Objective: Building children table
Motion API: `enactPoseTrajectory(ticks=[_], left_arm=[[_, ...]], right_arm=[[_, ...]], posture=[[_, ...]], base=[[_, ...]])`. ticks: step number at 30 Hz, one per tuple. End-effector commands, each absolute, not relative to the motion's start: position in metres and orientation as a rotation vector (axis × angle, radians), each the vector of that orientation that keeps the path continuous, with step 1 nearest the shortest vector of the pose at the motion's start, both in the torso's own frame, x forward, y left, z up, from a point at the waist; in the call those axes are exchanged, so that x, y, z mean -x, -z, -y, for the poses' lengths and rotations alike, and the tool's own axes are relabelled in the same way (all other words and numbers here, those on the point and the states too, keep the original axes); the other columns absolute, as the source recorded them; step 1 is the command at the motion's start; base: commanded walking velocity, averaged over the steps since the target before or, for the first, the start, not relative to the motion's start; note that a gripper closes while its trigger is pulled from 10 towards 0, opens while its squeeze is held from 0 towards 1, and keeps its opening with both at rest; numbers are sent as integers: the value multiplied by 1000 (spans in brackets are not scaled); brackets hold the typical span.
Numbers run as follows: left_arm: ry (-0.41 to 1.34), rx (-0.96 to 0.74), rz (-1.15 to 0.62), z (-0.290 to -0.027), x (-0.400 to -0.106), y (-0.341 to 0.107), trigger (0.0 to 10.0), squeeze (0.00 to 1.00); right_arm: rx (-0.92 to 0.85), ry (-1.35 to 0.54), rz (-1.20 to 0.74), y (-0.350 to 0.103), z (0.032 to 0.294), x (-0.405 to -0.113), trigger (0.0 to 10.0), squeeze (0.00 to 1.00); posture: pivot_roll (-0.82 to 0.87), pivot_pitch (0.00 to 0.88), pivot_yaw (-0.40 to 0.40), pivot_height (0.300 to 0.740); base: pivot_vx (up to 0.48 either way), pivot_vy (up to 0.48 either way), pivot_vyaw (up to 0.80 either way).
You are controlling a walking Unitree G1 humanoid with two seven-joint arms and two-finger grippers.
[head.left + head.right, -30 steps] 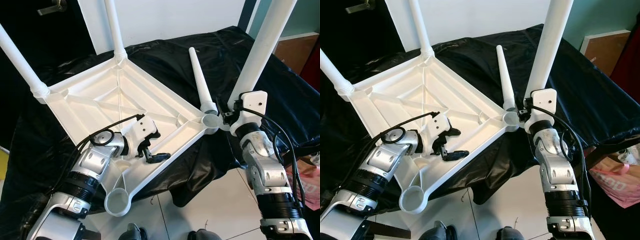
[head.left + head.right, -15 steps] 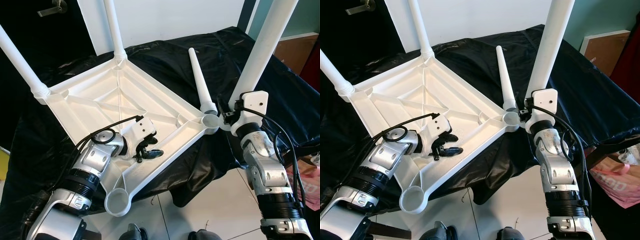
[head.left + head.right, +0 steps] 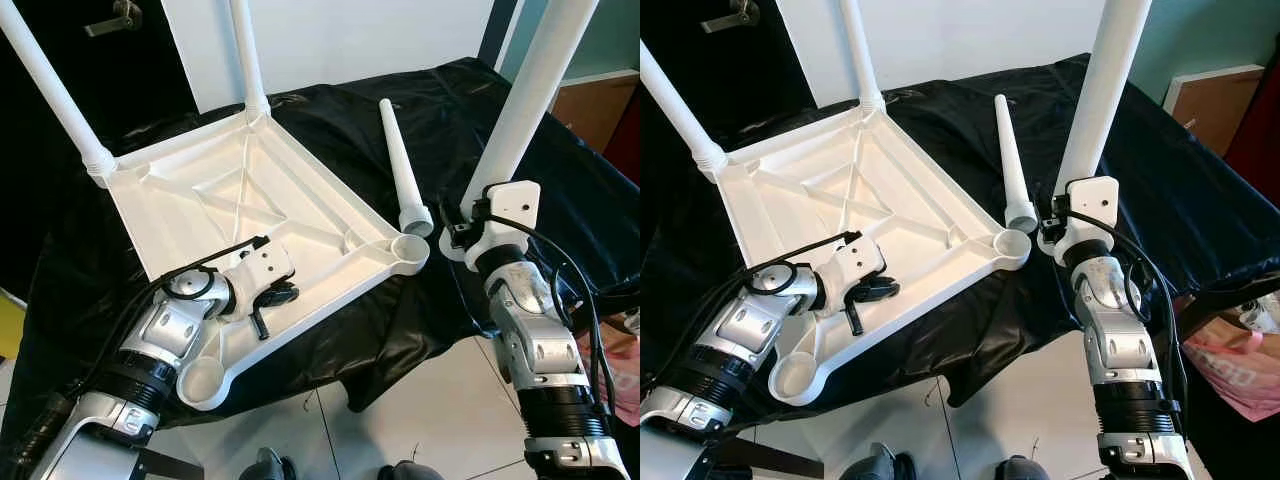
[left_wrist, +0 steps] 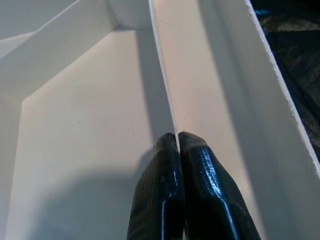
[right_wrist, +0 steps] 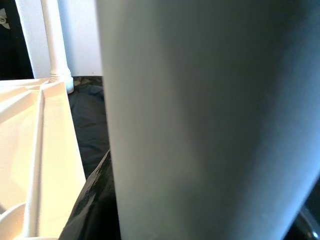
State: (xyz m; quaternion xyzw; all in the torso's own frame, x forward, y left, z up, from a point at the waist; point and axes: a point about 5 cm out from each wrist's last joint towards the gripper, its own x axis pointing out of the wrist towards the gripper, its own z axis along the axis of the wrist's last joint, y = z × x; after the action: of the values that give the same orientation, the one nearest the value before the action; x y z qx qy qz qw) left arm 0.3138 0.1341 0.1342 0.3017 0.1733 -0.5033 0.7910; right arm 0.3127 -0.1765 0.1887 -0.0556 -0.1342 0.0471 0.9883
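Tabletop point(image 3: 215, 190): plain white plastic from where I sit, ribs and corner sockets the same white.
Fitted legs point(image 3: 52, 92): white, no markings.
Loose leg point(image 3: 402, 172) beside the tabletop: white.
Held leg point(image 3: 525, 95): white.
Cloth point(image 3: 330, 125) under the tabletop: glossy black, I see pale sheen on its creases.
Left end effector point(image 4: 177, 142): shiny black fingers.
Right end effector point(image 3: 462, 232): black, white housing.
Arms point(image 3: 535, 340): silver, black cables.
Floor point(image 3: 420, 410) below the cloth: white tiles, dark grout.
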Motion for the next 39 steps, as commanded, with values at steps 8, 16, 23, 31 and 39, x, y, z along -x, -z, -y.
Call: enactPoseTrajectory(ticks=[8,16,23,31,39], left_arm=[[1151,-722,-471,-165,-299,-130,157,0],[1178,-697,-495,-178,-292,-136,10000,1000],[1210,-627,-291,-162,-295,-160,10000,0],[1073,-543,15,-131,-307,-187,10000,0],[1005,-372,111,-114,-306,-196,10000,0]], right_arm=[[107,-92,294,-193,177,-312,10000,0],[106,-107,287,-193,176,-313,10000,0],[84,-173,257,-190,164,-316,10000,0],[108,-246,265,-187,148,-322,10000,0],[86,-319,245,-178,130,-330,10000,0]], posture=[[-121,70,44,740],[-117,72,38,740],[-105,59,30,740],[-101,58,31,740],[-83,53,24,740]], base=[[0,0,0],[0,0,0],[0,0,0],[0,0,0],[0,0,0]])
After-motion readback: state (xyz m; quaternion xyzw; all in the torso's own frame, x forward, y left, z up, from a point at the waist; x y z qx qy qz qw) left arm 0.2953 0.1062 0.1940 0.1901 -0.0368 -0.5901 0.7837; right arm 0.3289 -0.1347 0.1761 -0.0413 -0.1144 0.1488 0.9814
